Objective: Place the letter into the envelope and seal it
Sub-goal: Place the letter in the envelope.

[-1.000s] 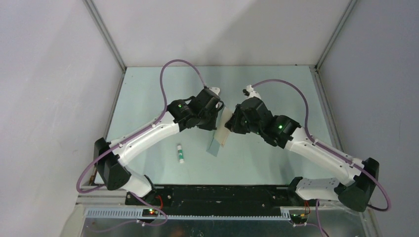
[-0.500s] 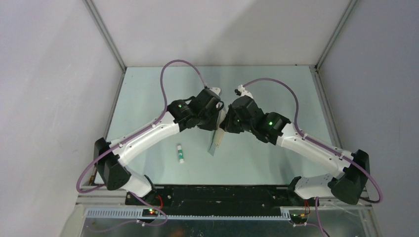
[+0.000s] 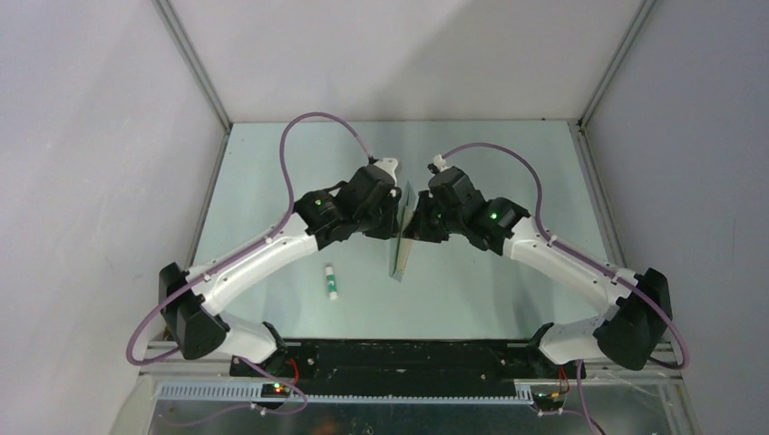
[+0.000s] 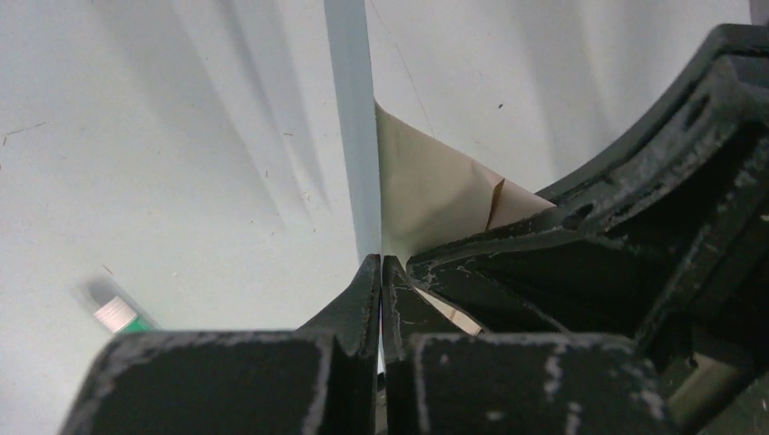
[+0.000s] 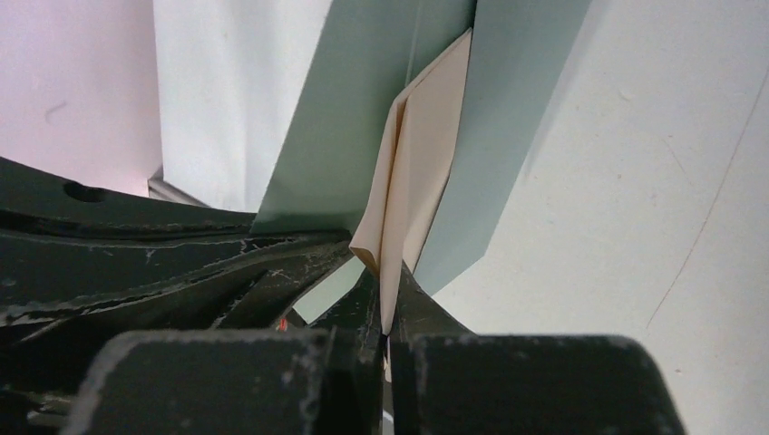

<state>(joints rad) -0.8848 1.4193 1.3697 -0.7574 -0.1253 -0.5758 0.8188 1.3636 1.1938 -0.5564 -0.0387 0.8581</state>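
The envelope is up off the flat, standing on edge between the two arms over the middle of the bench. From above it shows only as a thin strip. Its long axis runs from the far side toward the arm bases, with the near end leaning slightly left. Whether that near end touches the bench cannot be told. It is smooth, matte teal-grey paper, close in colour to the pale green surface beneath. The left fingers are pressed together on its thin edge, which runs straight away from them in the left wrist view. The letter is a thin tan-beige sheet, bent along a lengthwise crease. The right fingers are pinched together on its near end. Its far end points away from them, in between two flat teal-grey panels of the envelope. The black finger housings are scuffed and pale-scratched. A small green glue stick with a white cap lies on the bench to the left of the envelope, apart from it.
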